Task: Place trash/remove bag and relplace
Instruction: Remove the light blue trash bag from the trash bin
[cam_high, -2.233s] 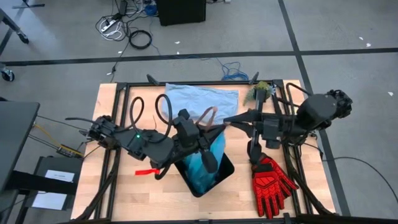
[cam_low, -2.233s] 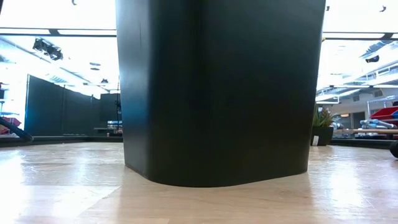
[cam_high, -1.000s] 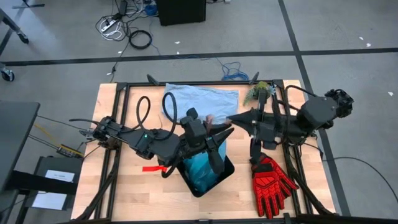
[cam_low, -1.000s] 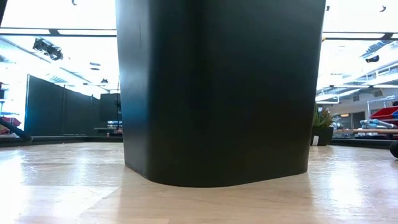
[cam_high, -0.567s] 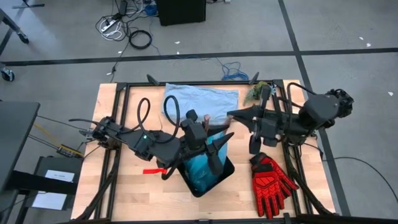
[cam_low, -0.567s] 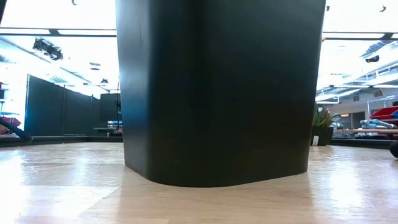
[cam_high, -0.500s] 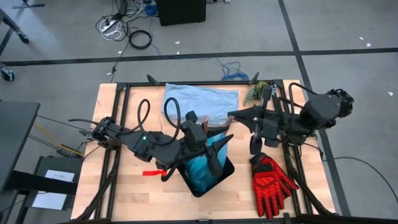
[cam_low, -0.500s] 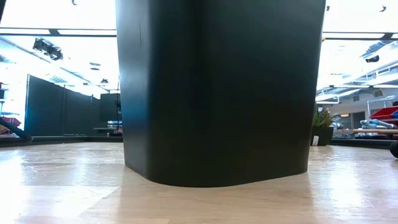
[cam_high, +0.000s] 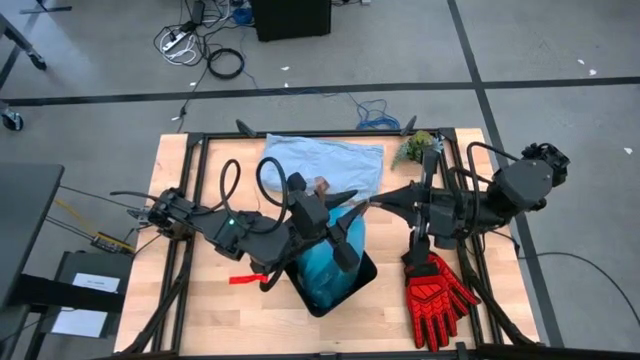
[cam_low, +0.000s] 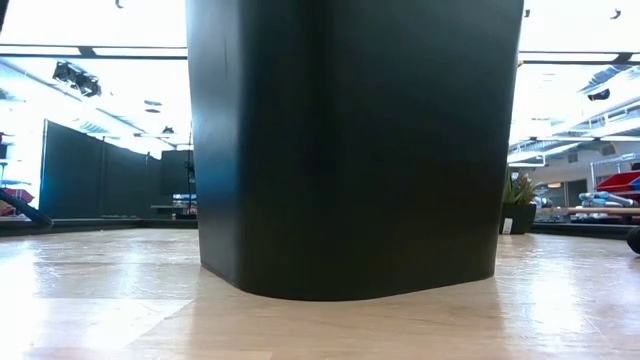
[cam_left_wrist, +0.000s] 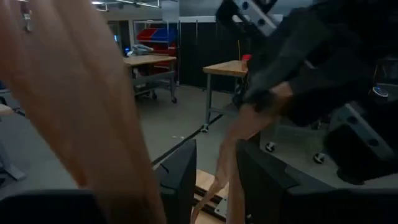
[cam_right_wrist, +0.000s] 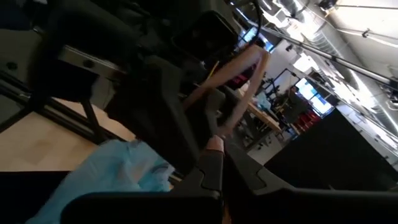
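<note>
Two grippers meet over the black bin (cam_high: 335, 275): the left gripper (cam_high: 345, 200), fingers slightly apart, and the right gripper (cam_high: 368, 203), closed, grip unclear. Below, the bag (cam_high: 325, 262) lines the bin on the surface (cam_high: 205, 310). Lifting slowly should avoid tearing.

On the table (cam_high: 190, 300) the bin (cam_high: 345, 290) stands at the middle with the bag (cam_high: 322, 262) in it, a second bag (cam_high: 325, 160) lying behind it, a plant (cam_high: 415, 148) at the far right, and a glove (cam_high: 437, 288) to the bin's right.
</note>
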